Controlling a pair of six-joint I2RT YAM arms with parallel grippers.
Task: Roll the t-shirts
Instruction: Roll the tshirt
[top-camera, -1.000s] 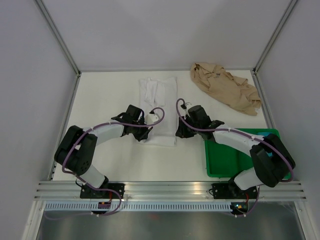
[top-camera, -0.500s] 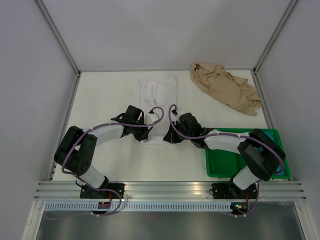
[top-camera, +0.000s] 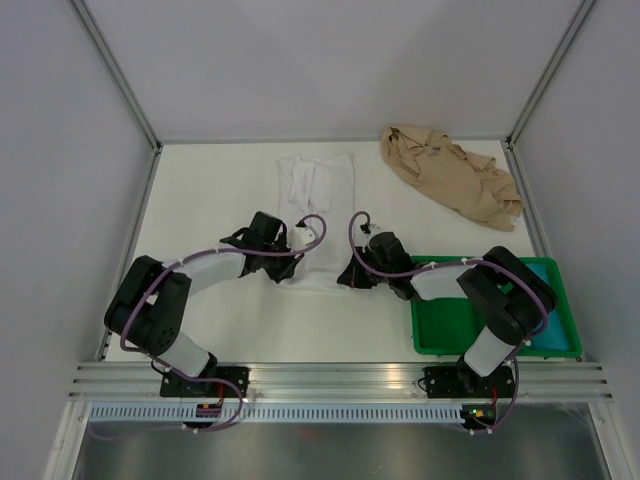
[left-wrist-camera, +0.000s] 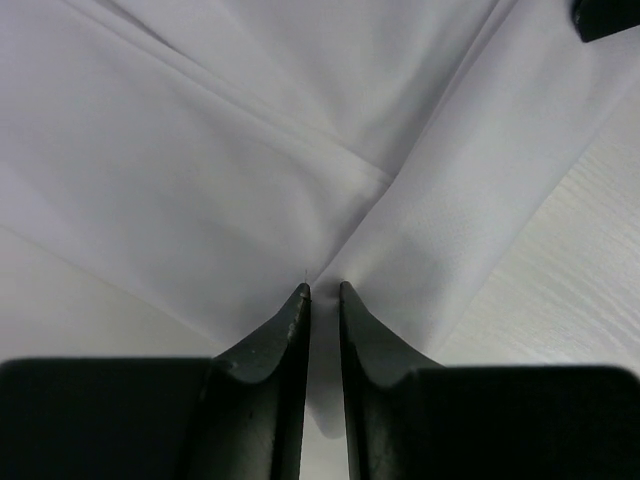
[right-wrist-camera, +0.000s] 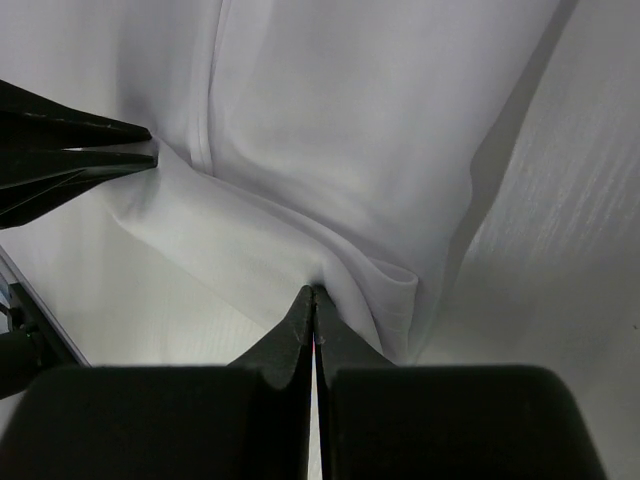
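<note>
The white t-shirt (top-camera: 318, 180) lies folded in a long strip at the table's middle. My left gripper (top-camera: 288, 262) sits at the strip's near left corner. In the left wrist view (left-wrist-camera: 323, 290) it is shut on a pinch of white cloth (left-wrist-camera: 250, 150) that fills the thin gap between its fingers. My right gripper (top-camera: 350, 275) is at the near right corner. Its fingertips (right-wrist-camera: 315, 290) are shut tight on the puckered hem of the white t-shirt (right-wrist-camera: 350, 130). The left fingers (right-wrist-camera: 80, 150) show at the far side of the same cloth. The tan t-shirt (top-camera: 450, 180) lies crumpled at the back right.
A green tray (top-camera: 470, 335) stands at the near right, partly under the right arm. Enclosure walls with metal posts close in the left, back and right sides. An aluminium rail (top-camera: 330, 380) runs along the near edge by the arm bases.
The right arm swung left to the shirt's near right corner and its jaws closed on the hem. The left gripper kept its hold on the near left corner.
</note>
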